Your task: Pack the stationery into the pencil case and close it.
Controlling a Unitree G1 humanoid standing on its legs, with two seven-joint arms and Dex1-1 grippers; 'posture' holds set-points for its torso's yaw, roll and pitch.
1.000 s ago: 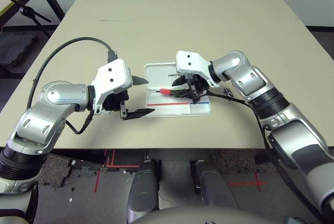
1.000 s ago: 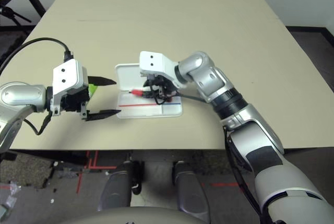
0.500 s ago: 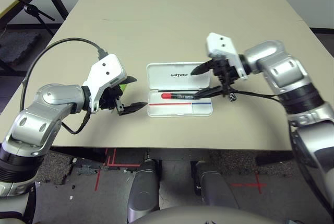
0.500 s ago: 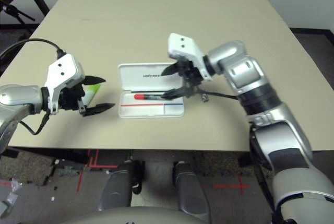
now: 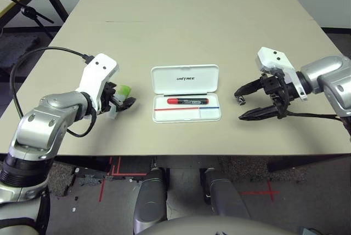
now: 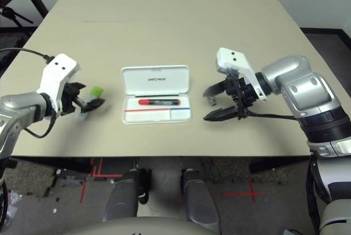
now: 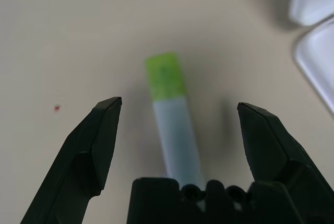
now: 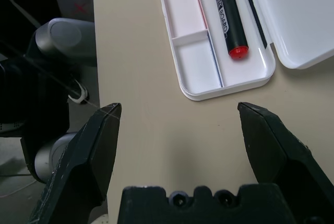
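Observation:
The white pencil case (image 5: 215, 115) lies open mid-table, its lid (image 5: 185, 77) printed "UNITREE" folded back. A black marker with a red cap (image 5: 187, 101) rests in its tray. Left of the case lies a translucent stick with a lime-green cap (image 5: 125, 90). My left gripper (image 5: 122, 99) is open and low over it, and in the left wrist view the stick (image 7: 175, 125) runs between the two fingers. My right gripper (image 6: 205, 105) stands open to the right of the case, holding nothing. A tiny silver-black piece (image 5: 239, 101) sits on the table by its fingertips.
The beige table (image 5: 192, 21) stretches far behind the case. A black cable (image 5: 44, 54) loops from my left wrist, and another cable (image 5: 318, 115) trails from my right arm. The table's front edge (image 5: 181, 154) runs just below both grippers.
My right gripper let go of the black marker in the tray and pulled away to the right, open. My left gripper moved left and down over the green-capped stick.

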